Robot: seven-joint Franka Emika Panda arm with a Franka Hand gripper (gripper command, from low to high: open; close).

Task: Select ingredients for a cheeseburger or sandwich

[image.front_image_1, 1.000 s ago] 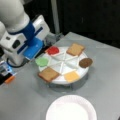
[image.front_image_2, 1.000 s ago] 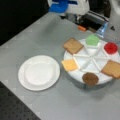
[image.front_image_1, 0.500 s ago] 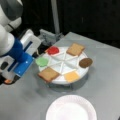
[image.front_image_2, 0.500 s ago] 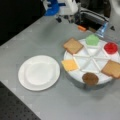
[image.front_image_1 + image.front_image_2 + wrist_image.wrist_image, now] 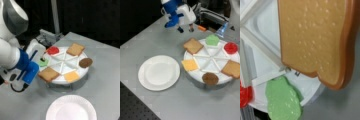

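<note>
Ingredients lie in a divided white tray (image 5: 211,62): two toast squares (image 5: 193,45) (image 5: 232,69), a green disc (image 5: 212,40), a red disc (image 5: 230,47), a cheese square (image 5: 190,65) and a brown patty (image 5: 210,78). In both front views my gripper (image 5: 186,30) (image 5: 43,57) hangs open and holds nothing, well above the table, beyond the tray's edge near the toast (image 5: 48,74) and the green disc (image 5: 43,62). The wrist view looks down on that toast (image 5: 315,37) and the green disc (image 5: 283,97); no fingers show there. No cheeseburger or sandwich is in view.
A bare white paper plate (image 5: 158,72) (image 5: 71,108) lies on the grey table beside the tray. Grey equipment and cables (image 5: 212,16) sit at the table's edge behind the tray. A dark perforated surface (image 5: 135,110) borders the table at a front view's bottom left.
My gripper has come down but is still beyond the tray's edge, near the toast and green disc. The ingredients and the plate have not moved.
</note>
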